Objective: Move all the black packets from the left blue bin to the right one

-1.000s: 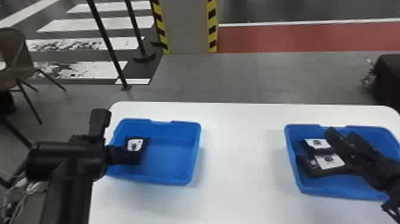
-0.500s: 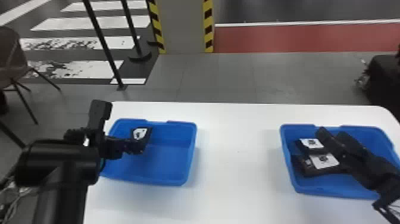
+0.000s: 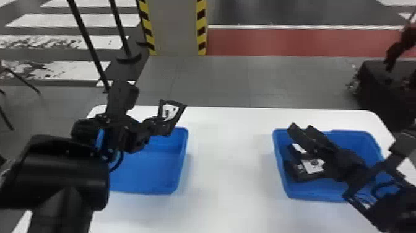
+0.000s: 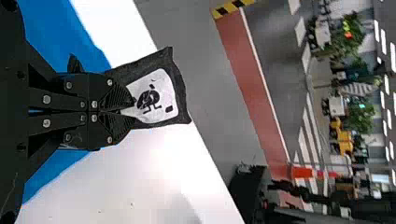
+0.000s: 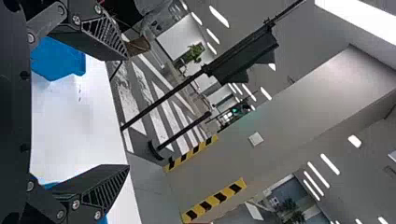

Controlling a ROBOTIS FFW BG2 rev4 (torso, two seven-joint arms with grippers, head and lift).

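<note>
Packet, black with white label [image 3: 169, 111], found gripped by the left gripper [image 3: 164, 121], left of frame centre, higher than the left blue plastic bin [image 3: 183, 151]. Right gripper [image 3: 299, 127], fingers parted, partly obstructs white-labelled black packets [image 3: 313, 165] inside the right blue plastic bin [image 3: 281, 173], lower right. White table [image 3: 229, 161] between bins.

White table [image 3: 229, 155] on grey floor [image 3: 216, 80]; beyond it, pale pillar [image 3: 176, 28] edged yellow-black, red strip [image 3: 278, 41]. Far off, probably plants [image 4: 362, 116]; ceiling lights [image 5: 329, 164] lit.
</note>
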